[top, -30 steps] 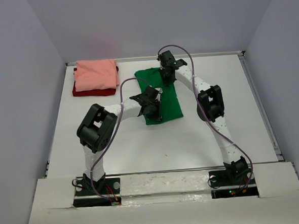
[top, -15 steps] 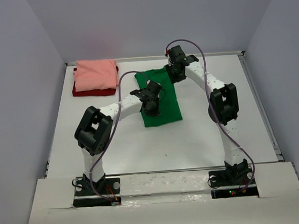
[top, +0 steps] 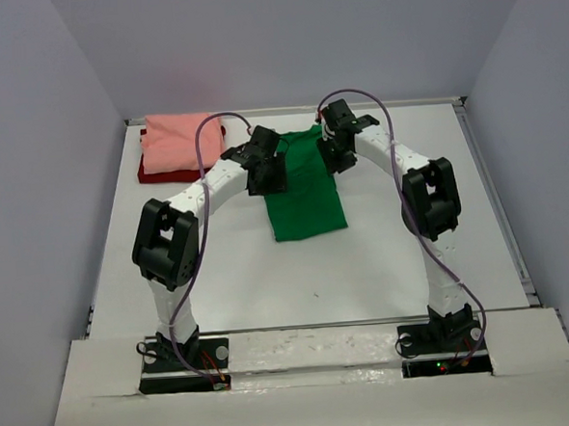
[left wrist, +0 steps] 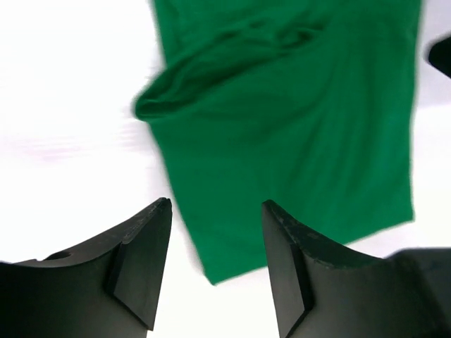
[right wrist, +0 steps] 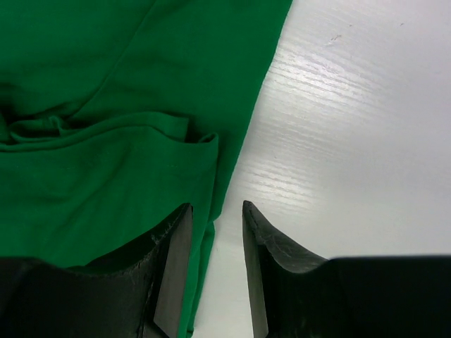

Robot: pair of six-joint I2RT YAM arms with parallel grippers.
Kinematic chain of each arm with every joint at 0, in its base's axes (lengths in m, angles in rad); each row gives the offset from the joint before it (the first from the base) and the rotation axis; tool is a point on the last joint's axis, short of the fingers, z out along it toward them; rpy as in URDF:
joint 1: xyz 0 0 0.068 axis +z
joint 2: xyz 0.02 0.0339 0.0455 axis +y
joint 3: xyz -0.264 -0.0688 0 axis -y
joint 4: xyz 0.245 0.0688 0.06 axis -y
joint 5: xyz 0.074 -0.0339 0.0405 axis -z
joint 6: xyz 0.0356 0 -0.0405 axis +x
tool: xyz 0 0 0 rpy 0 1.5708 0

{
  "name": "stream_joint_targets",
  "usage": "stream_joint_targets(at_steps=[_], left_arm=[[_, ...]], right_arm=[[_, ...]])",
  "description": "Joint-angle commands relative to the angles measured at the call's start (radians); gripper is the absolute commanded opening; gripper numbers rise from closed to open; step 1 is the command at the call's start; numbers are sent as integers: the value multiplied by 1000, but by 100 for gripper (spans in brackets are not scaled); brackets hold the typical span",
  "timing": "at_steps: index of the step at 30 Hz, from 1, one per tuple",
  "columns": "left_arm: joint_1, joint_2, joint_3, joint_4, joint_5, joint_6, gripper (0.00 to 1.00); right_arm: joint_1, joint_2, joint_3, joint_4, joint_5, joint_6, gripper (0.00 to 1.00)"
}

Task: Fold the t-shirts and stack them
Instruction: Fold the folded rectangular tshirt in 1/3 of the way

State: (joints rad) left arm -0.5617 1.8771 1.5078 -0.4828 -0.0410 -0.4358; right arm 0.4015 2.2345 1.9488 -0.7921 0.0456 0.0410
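Pale grey walls [top: 51,189] close in a white table [top: 412,244]. Seen from above, the green shirt [top: 304,188] lies at the middle of the table's far half, folded into a long strip that runs from far to near. In the far left corner the pink shirt [top: 179,142] sits folded on top of the dark red shirt [top: 151,170], apart from the green one. The left claw [top: 265,168] hangs over the strip's far left edge. The right claw [top: 334,152] hangs over its far right corner.

From the left wrist, the claw's two dark fingers [left wrist: 141,260] stand spread wide with nothing between them. Below the gap lie the near left corner of the green shirt and bare table. A bunched fold rises at the cloth's left edge further up.

From the right wrist, the fingers [right wrist: 268,260] stand parted and pinch nothing. The shirt's right edge runs through the gap, with a folded layer ending in a small corner just above them. Whether the tips touch the cloth is hard to make out.
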Motion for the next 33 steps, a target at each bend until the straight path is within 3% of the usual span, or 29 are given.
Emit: stream_joint_targets(at_steps=[1, 21, 33], left_arm=[[60, 19, 40, -20, 36, 0, 66], [138, 208, 195, 13, 119, 34, 62], [178, 247, 227, 18, 138, 46, 62]], right_arm=[[8, -4, 65, 25, -38, -7, 41], [8, 146, 274, -42, -108, -18, 41], [8, 155, 260, -41, -121, -10, 41]])
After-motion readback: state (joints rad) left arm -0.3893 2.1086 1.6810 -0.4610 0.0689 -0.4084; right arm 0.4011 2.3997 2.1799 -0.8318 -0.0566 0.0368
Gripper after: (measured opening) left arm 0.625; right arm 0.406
